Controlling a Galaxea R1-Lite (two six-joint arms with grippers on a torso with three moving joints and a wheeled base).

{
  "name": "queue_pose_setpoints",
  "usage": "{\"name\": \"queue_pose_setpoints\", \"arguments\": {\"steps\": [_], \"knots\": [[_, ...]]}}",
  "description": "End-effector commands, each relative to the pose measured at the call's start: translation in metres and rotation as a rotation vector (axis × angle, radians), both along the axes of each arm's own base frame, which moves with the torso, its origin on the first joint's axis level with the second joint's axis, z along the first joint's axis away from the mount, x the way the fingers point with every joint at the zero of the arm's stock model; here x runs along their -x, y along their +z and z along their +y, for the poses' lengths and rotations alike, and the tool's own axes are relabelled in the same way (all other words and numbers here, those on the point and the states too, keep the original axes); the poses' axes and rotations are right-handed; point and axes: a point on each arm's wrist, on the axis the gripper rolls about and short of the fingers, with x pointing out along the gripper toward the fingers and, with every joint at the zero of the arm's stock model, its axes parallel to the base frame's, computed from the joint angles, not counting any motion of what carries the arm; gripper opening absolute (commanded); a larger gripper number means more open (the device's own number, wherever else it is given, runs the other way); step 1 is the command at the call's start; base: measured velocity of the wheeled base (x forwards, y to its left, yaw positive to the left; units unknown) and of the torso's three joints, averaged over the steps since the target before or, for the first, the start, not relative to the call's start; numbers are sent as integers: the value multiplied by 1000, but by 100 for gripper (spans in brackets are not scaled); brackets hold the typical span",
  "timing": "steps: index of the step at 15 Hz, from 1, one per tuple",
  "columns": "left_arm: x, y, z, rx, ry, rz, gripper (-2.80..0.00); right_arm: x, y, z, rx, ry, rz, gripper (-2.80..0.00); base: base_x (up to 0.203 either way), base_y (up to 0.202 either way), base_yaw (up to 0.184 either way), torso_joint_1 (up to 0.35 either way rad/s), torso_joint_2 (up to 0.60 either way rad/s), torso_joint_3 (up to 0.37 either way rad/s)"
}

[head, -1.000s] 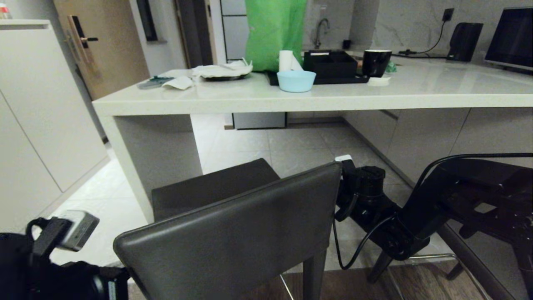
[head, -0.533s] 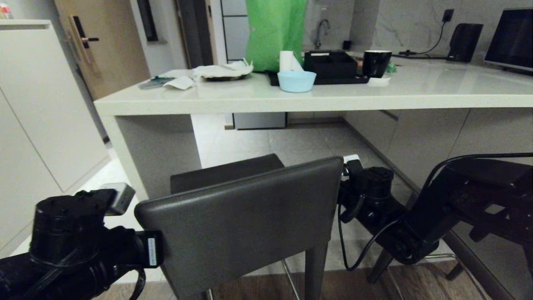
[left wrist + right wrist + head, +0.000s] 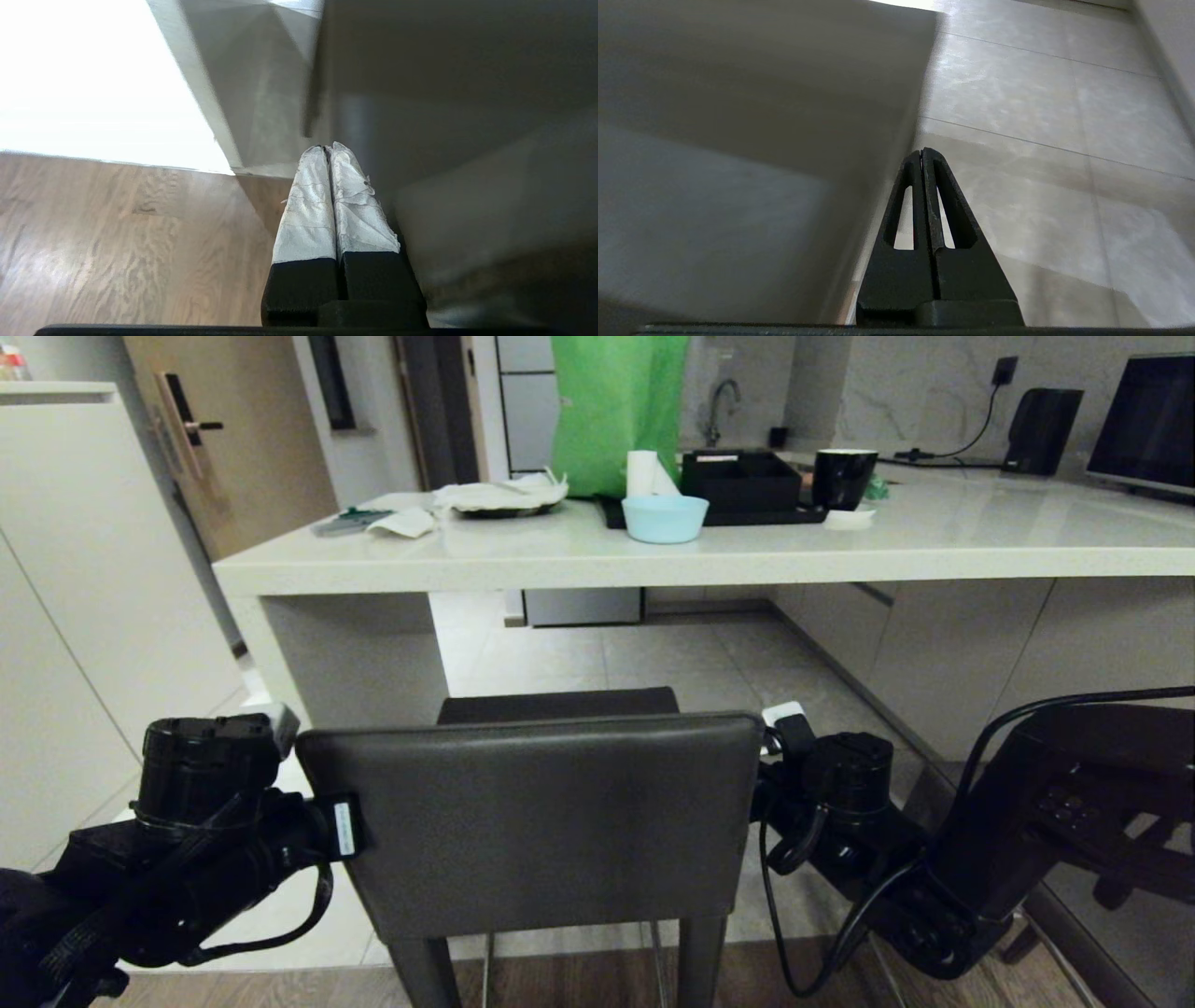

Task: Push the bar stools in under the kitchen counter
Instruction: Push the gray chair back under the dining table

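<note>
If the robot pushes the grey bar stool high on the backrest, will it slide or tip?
The bar stool looks tall on thin legs, so a high push may tip it forward. Left gripper and right gripper, both shut, flank the backrest, which probably limits twisting. Its legs may slide easily on the smooth floor.

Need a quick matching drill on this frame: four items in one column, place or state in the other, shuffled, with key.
Items:
1. bar stool
2. left pincer
3. blue bowl
4. right pincer

Place or state:
A. on the kitchen counter, in front of the black tray
B. shut, at the backrest's right edge
C. backrest square to the counter, seat not yet under it
D. shut, at the backrest's left edge

Pairs: 1-C, 2-D, 3-A, 4-B
</note>
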Motion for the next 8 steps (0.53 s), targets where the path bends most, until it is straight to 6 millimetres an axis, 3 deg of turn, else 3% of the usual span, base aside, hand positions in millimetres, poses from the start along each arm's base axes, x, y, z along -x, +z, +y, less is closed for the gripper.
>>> {"name": "queue_pose_setpoints", "arguments": {"steps": [1, 4, 8], "knots": [[-17, -7, 1, -6, 25, 22, -280, 1, 5, -1, -11, -4, -17, -280, 0, 0, 0, 0, 0, 0], [-14, 0, 2, 21, 16, -41, -280, -5, 8, -11, -16, -37, -27, -280, 0, 0, 0, 0, 0, 0], [-3, -5, 2, -1, -48, -181, -280, -7, 18, -22, -28, -68, -47, -280, 0, 0, 0, 0, 0, 0]]}}
